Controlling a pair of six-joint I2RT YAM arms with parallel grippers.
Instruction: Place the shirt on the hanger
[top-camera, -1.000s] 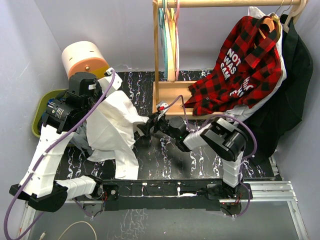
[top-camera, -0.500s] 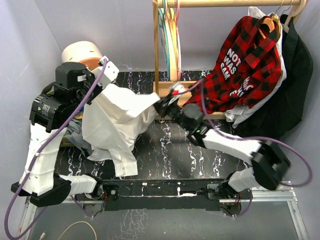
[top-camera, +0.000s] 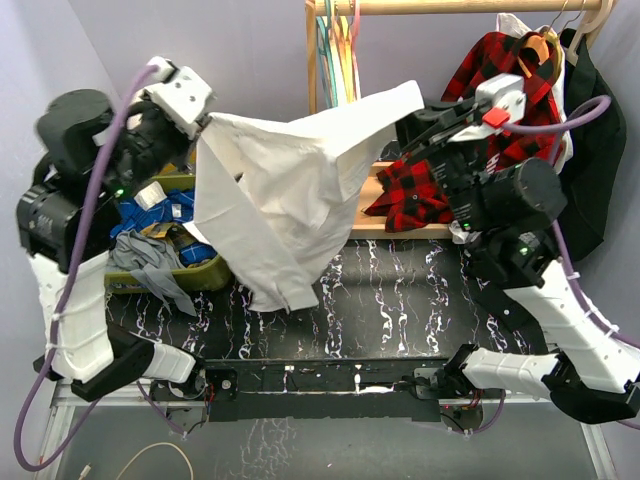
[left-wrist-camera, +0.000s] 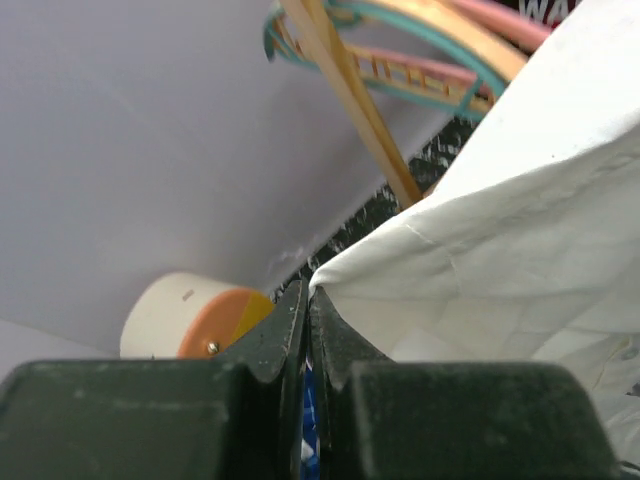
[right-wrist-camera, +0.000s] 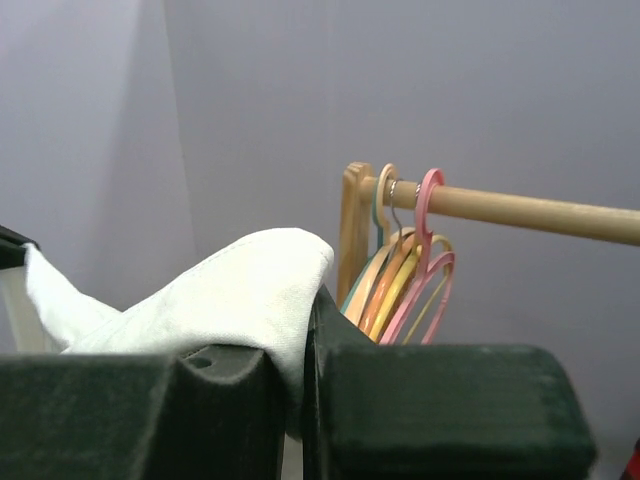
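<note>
Shirt (top-camera: 290, 190) stretched aloft over the far edge of the desk (top-camera: 400, 290).
Clenched on its edges: left end effector (top-camera: 205, 120), right end effector (top-camera: 420, 112). Hanger (right-wrist-camera: 427, 205) hung on rail (right-wrist-camera: 540, 212) behind. Cloth judged light, limp, slippery; best gripped at shoulder seams.

Top view from high above, looking down and forward, both wrist views very close along own jaws, all three sharing the shirt (top-camera: 290, 190).

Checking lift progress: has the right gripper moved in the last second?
Yes: right gripper, shut on the shirt, moved up-view and rightward, crossing the rack post.
</note>
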